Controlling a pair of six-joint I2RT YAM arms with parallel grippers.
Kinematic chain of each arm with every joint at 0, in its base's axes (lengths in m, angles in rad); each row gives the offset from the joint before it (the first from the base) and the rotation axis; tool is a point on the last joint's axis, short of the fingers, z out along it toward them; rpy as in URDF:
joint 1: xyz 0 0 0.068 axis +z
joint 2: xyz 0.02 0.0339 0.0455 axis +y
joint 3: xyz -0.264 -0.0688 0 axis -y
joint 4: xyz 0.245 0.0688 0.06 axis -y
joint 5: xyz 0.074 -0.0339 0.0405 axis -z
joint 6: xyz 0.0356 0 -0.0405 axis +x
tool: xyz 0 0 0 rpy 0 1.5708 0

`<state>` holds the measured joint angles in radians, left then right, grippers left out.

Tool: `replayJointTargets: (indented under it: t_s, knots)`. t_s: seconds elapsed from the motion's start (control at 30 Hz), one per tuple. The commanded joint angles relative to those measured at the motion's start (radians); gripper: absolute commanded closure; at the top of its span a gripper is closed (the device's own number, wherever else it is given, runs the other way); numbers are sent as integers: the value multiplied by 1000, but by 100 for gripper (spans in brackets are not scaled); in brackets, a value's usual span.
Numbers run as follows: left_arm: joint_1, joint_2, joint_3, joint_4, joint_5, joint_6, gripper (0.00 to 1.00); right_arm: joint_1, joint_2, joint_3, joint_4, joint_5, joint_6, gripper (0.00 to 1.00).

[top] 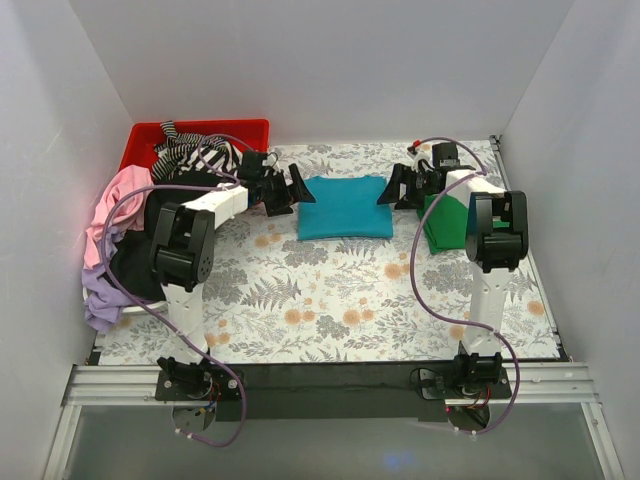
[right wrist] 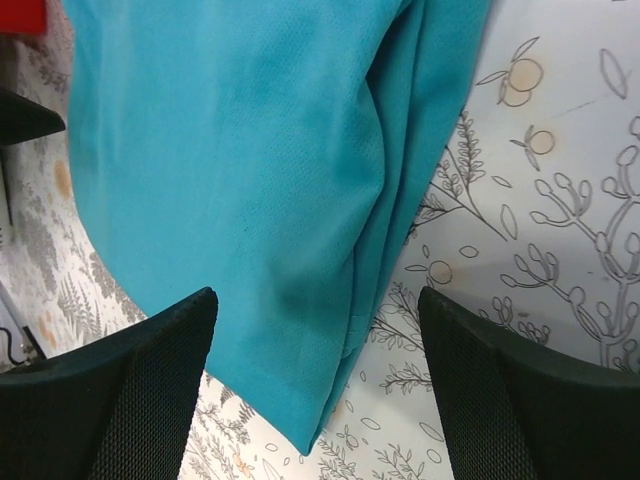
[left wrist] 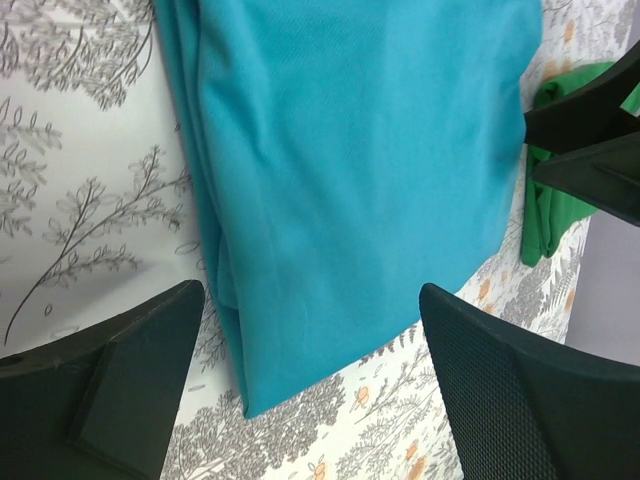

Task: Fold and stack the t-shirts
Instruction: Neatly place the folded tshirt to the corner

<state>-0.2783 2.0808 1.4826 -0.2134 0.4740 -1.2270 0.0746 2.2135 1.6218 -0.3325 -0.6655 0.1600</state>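
- White walls boxed in a floral-print surface (top: 330,300), and both arms reached over its far half.
- A teal t-shirt (top: 345,207) lay flat at the far middle of the surface, folded into a neat rectangle.
- The left fingers (left wrist: 110,390) stood spread wide and released at the shirt's left edge. One folded corner of the teal cloth lay between them, and nothing was clasped.
- The right fingers (right wrist: 520,390) were likewise spread and empty at the shirt's right edge, straddling another folded corner.
- A green t-shirt (top: 440,228) lay folded near the teal one on its right, apart from it and partly hidden under the right arm.
- A red bin (top: 200,133) sat in the far left corner, with a striped shirt (top: 190,150) in black and white spilling over its front.
- A pink shirt (top: 115,200), a black shirt (top: 130,265) and a lilac shirt (top: 100,300) lay heaped along the left edge.
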Motion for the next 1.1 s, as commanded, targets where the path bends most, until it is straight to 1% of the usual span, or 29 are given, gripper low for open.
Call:
replayJointTargets:
  t_s: [0.0, 0.07, 0.2, 0.33, 0.4, 0.43, 0.47, 0.5, 0.53, 0.6, 0.63, 0.67, 0.8, 0.9, 1.07]
  knots:
    - [1, -114, -28, -12, -28, 21, 12, 22, 46, -4, -36, -46, 13, 13]
    - [1, -119, -41, -17, -32, 27, 12, 56, 57, 0, -46, -40, 7, 14]
    - [1, -119, -51, -17, -26, 27, 11, 126, 118, 62, -147, -13, -20, 15]
    - [1, -120, -54, -26, -23, 34, 11, 203, 153, 79, -160, 23, -5, 16]
    - [1, -125, -61, -29, -23, 41, 11, 214, 173, 82, -157, 33, 18, 20]
    - [1, -128, -64, -29, -21, 43, 11, 218, 182, 85, -157, 33, 24, 26]
    - [1, -130, -65, -32, -23, 44, 11, 220, 201, 93, -154, 38, 36, 51]
    - [1, -130, -68, -35, -23, 47, 11, 221, 210, 105, -149, 40, 53, 67]
    - [1, -131, -71, -35, -20, 49, 11, 221, 221, 116, -145, 38, 59, 77]
    - [1, -134, -73, -40, -17, 53, 11, 221, 250, 142, -142, 29, 70, 88]
    - [1, -134, -76, -43, -14, 55, 11, 220, 253, 153, -139, 32, 85, 95]
    - [1, -139, -76, -46, -15, 57, 11, 220, 252, 159, -119, 37, 93, 99]
    - [1, -168, -85, -50, -20, 58, 11, 218, 238, 200, -79, 15, 125, 99]
    - [1, -208, -82, -58, -41, 63, 11, 203, 196, 257, -51, 66, 133, 99]
    - [2, -271, -53, -96, -113, 84, 11, 117, 175, 383, -43, 103, 176, 99]
